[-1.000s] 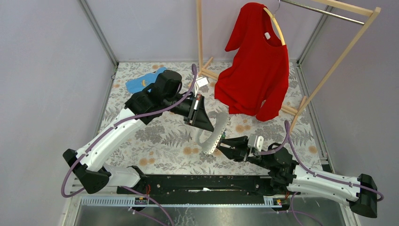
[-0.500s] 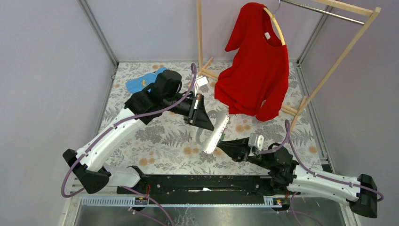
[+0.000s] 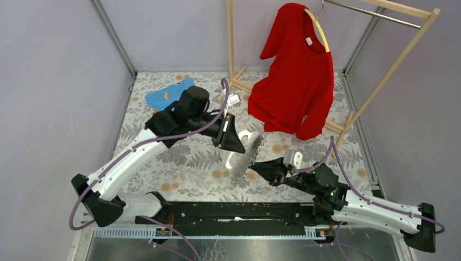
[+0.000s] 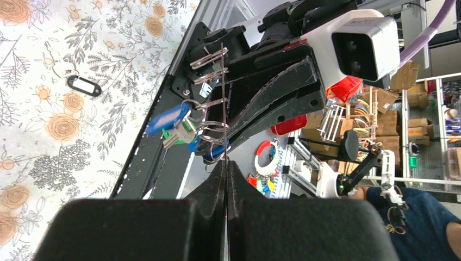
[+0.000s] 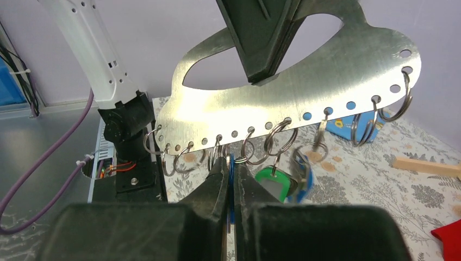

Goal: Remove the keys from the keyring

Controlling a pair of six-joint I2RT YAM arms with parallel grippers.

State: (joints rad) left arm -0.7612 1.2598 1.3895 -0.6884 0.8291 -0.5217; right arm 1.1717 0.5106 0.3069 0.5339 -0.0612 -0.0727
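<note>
A curved silvery metal plate [image 5: 304, 87] with a row of holes carries several split keyrings [image 5: 280, 138] along its lower edge. My left gripper [image 3: 238, 147] is shut on the plate's top edge and holds it above the table; in the left wrist view the plate [image 4: 223, 98] is edge-on between the closed fingertips. My right gripper [image 5: 230, 163] is shut on a blue key head [image 5: 231, 169] hanging from one ring. A green tag [image 5: 273, 182] and a blue-headed key bunch [image 5: 302, 173] hang just to its right. They also show in the left wrist view [image 4: 169, 120].
A red shirt [image 3: 299, 76] hangs on a wooden rack [image 3: 380, 81] at the back right. A blue cloth [image 3: 164, 95] lies at the back left. A black key tag [image 4: 84, 85] lies on the floral tablecloth [image 3: 190, 163]. A black rail [image 3: 234, 209] runs along the near edge.
The left gripper has drawn back a little and turned the plate. The right gripper stays at the plate's lower edge.
</note>
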